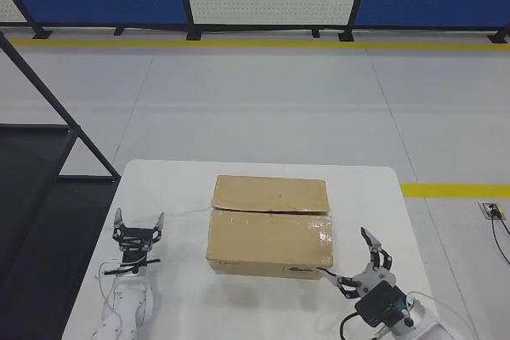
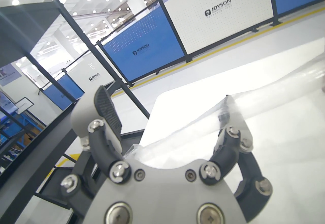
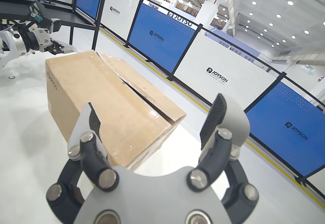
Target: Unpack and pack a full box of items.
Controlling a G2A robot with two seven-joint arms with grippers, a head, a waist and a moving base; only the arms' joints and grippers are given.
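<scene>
A brown cardboard box sits mid-table with its top flaps down, a seam running along the top. My left gripper is open, left of the box. A strip of clear tape clings to one of its fingers and stretches back toward the box's top corner. My right gripper stands open at the box's front right corner; in its own view the gripper has one finger in front of that corner. Farther off, the left gripper shows behind the box.
The white table has bare room around the box on all sides. A black metal rack stands just off the table's left edge. Blue and white fence panels line the floor behind.
</scene>
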